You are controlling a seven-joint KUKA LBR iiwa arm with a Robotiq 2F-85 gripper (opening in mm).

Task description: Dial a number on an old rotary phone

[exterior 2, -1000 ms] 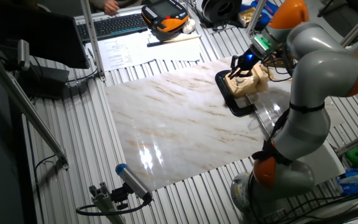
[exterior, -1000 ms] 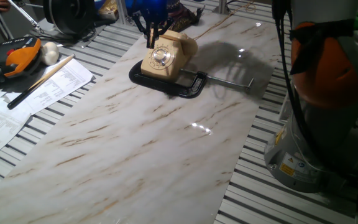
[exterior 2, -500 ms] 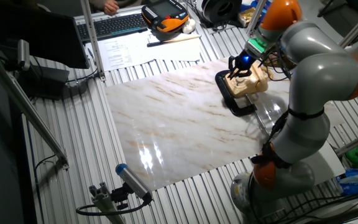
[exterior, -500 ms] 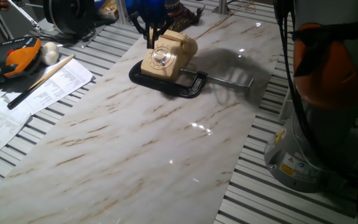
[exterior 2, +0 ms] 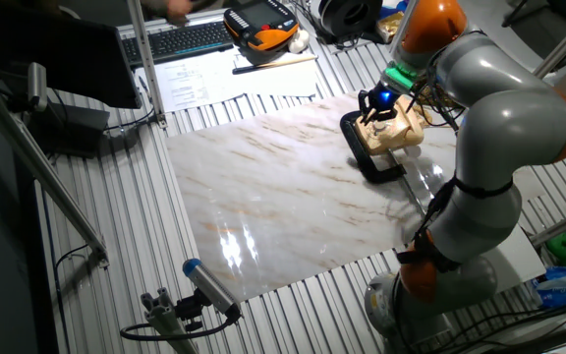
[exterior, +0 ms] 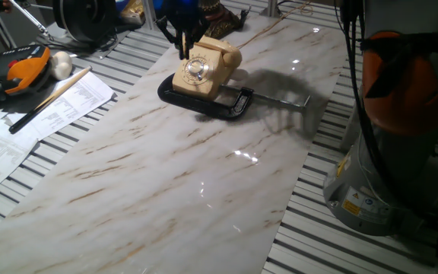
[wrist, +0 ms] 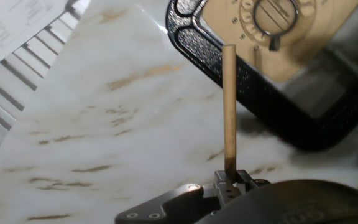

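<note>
Black C-clamp (exterior: 226, 106), papers (exterior: 29, 122), keyboard (exterior 2: 180, 39)

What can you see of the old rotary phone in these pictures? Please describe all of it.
The old rotary phone is small and cream-beige, and looks like plastic. Its sloped front carries a round silvery finger dial, and a handset lies across the top. It sits upright on the marble-patterned table inside the frame of a black C-clamp, which appears to hold it. The gripper carries a thin wooden stick whose tip is near the dial's edge; contact cannot be confirmed.
</note>
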